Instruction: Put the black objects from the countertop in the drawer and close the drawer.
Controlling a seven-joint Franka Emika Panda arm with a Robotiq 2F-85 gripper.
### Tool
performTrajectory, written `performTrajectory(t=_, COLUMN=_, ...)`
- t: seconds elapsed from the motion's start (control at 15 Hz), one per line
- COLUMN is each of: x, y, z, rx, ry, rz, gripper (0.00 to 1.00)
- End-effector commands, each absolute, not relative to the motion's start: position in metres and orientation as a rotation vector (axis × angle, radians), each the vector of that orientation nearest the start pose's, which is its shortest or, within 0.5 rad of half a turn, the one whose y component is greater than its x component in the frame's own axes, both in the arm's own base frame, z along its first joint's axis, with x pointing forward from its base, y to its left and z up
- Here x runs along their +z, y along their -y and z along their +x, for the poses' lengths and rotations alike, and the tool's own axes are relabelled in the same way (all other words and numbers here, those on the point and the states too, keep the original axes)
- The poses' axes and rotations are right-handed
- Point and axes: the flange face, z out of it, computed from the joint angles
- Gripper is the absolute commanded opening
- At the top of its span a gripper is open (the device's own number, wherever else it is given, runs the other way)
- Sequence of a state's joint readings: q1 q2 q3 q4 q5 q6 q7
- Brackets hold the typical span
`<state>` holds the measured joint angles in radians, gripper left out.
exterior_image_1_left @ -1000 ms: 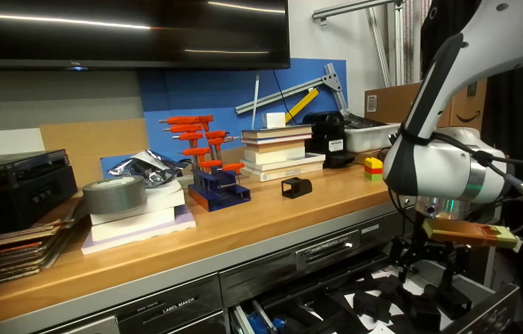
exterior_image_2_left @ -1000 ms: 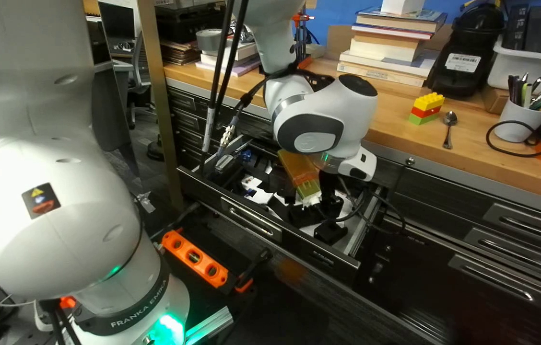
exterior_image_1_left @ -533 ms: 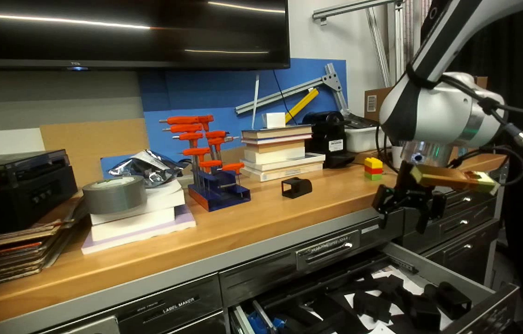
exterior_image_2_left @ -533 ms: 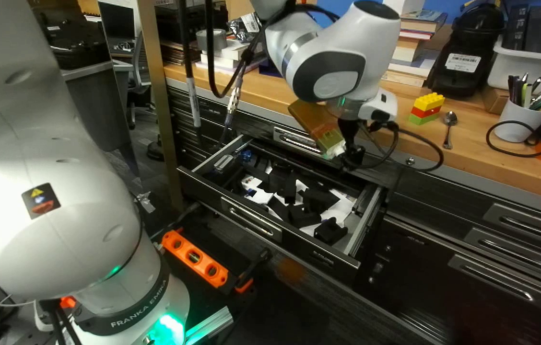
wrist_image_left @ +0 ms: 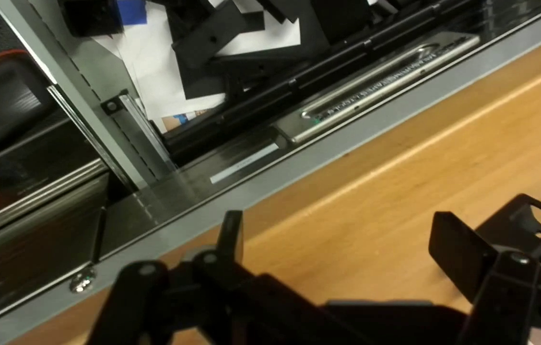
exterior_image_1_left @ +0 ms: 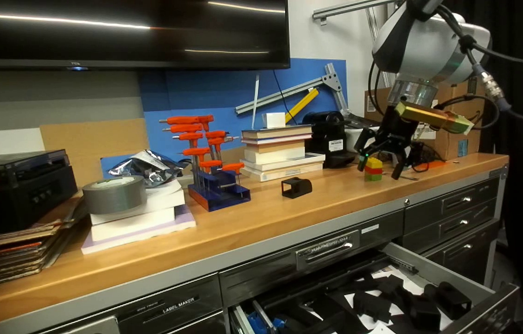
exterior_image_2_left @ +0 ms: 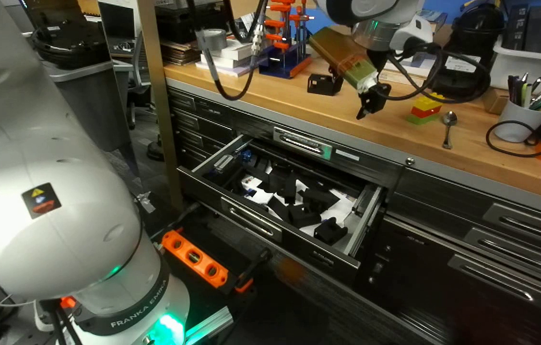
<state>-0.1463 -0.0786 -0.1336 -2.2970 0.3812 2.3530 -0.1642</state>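
Your gripper (wrist_image_left: pixel 336 230) is released: its fingers (wrist_image_left: pixel 450 244) stand well apart above the worktop (exterior_image_1_left: pixel 261 214), not far in from the front edge, with only wood showing between them. A second ago it was down in the drawer (exterior_image_2_left: pixel 304 243); now it has risen past the front edge and left one black block (exterior_image_1_left: pixel 449 299) there, by the drawer's side wall. I take that piece as put away, so one is left to fetch before you close up.

The remaining black block (exterior_image_1_left: pixel 303 187) sits back from the front edge, before the book stack (exterior_image_1_left: pixel 280 157), with the hex-key stand (exterior_image_1_left: pixel 219 195) near by. Reaching it should mean travelling along that edge, away from the end corner and the toy bricks (exterior_image_2_left: pixel 426 111), which you could clip if you drop early.

The wrist view gives you this block only partly, behind a finger and cut off by the border; both exterior views show more of it. In an exterior view the drawer's silver handle (exterior_image_2_left: pixel 251 222) is in plain sight, as is the spoon (exterior_image_2_left: pixel 448 128) toward the worktop's end; the wrist view doesn't show the spoon. There, though, you see clearly how far the fingers are spread, which that exterior view hides.
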Motion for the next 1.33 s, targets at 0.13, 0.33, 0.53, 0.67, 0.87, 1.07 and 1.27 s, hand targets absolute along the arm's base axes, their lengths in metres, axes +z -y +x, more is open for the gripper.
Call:
performTrajectory(t=0.13, x=0.417, y=0.127, z=0.558, rx=-0.316, ry=-0.522, rz=-2.723, gripper=1.0)
performTrajectory(t=0.33, x=0.417, y=0.111, z=0.59, rx=-0.302, ry=-0.585, rz=-2.682, gripper=1.0)
performTrajectory(t=0.53, x=0.415, y=0.085, z=0.618, rx=-0.231, ry=-0.663, rz=-2.657, gripper=1.0)
performTrajectory(t=0.67, x=0.412, y=0.069, z=0.632, rx=-0.174, ry=-0.727, rz=-2.634, gripper=1.0)
performTrajectory(t=0.87, x=0.41, y=0.052, z=0.649, rx=-0.056, ry=-0.883, rz=-2.613, gripper=1.0)
performTrajectory(t=1.07, x=0.412, y=0.039, z=0.661, rx=0.028, ry=-1.01, rz=-2.585, gripper=1.0)
performTrajectory(t=1.27, x=0.412, y=0.027, z=0.673, rx=0.076, ry=-1.067, rz=-2.558, gripper=1.0)
